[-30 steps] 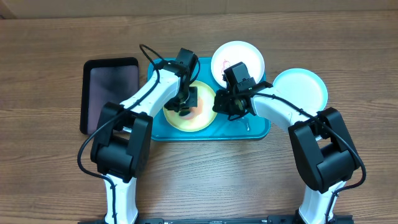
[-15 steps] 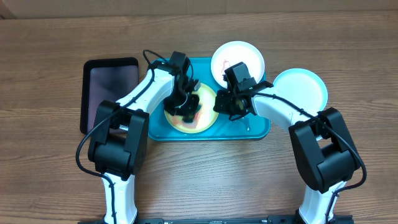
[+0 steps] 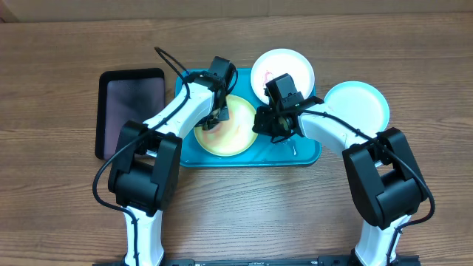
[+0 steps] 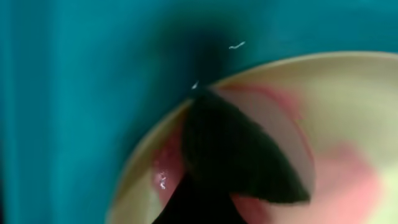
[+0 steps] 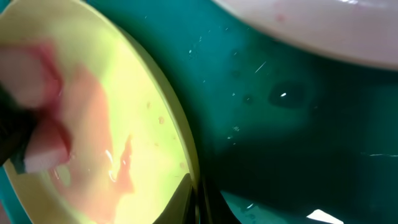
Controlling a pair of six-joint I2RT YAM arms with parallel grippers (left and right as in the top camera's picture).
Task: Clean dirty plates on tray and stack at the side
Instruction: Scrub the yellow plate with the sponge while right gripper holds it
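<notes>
The lime green plate (image 3: 235,134) lies on the turquoise tray (image 3: 304,152), smeared red-orange. My left gripper (image 3: 213,118) is shut on a dark sponge (image 4: 239,149) and presses it on the plate's back left part (image 4: 348,118), near the rim. My right gripper (image 3: 260,123) is shut on the green plate's right rim (image 5: 186,155); its fingertips (image 5: 186,202) pinch the edge. The white plate (image 3: 284,68) sits at the tray's back right, with a red smear, and shows in the right wrist view (image 5: 323,25). The light blue plate (image 3: 358,103) lies on the table to the right.
A smaller black tray (image 3: 131,103) lies on the table left of the turquoise tray. The tray floor (image 5: 298,124) right of the green plate is wet. Bare wooden table lies in front of the tray.
My left gripper has swept the sponge over the green plate, first toward the front, now to the back left. The right gripper has kept its hold on the rim.
</notes>
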